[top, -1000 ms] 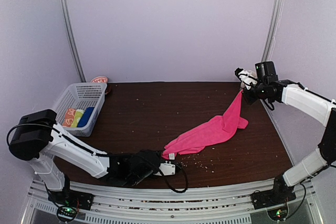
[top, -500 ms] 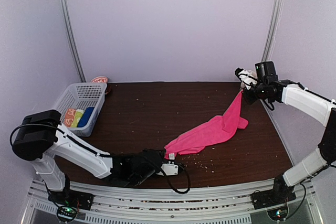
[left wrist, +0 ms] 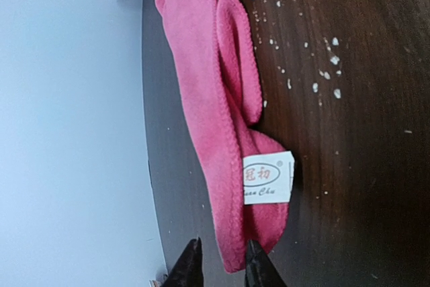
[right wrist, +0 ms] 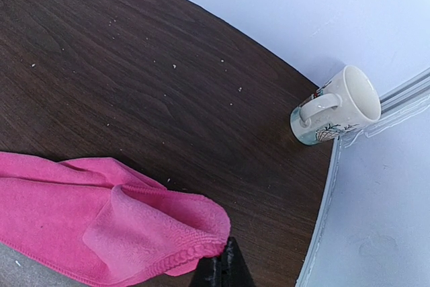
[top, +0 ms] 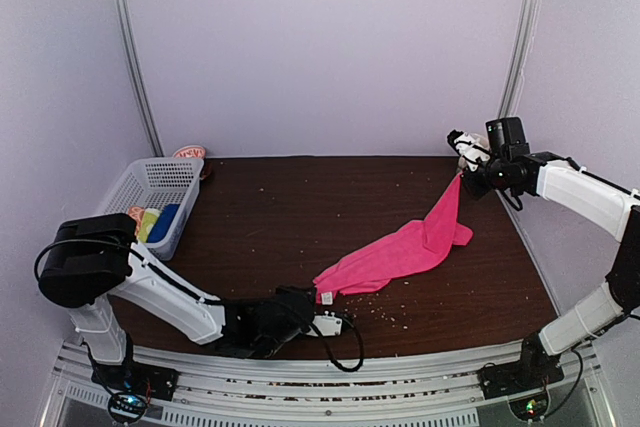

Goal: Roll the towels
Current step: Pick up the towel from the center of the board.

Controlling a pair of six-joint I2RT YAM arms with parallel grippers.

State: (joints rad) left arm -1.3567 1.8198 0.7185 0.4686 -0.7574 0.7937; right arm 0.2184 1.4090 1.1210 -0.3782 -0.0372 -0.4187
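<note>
Pink towel (top: pixel 400 252) stretched across the worktop (top: pixel 300 197), far corner pinched aloft by the right end effector (top: pixel 464 174); the left end effector (left wrist: pixel 223 265), narrow, straddles the near corner. A firm bite there should let both spread it flat for rolling.

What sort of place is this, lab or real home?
Most likely a lab test cell, not a home: a dark table boxed in by plain white walls with metal rails, and only a few staged props: pink towel, basket, mug.
</note>
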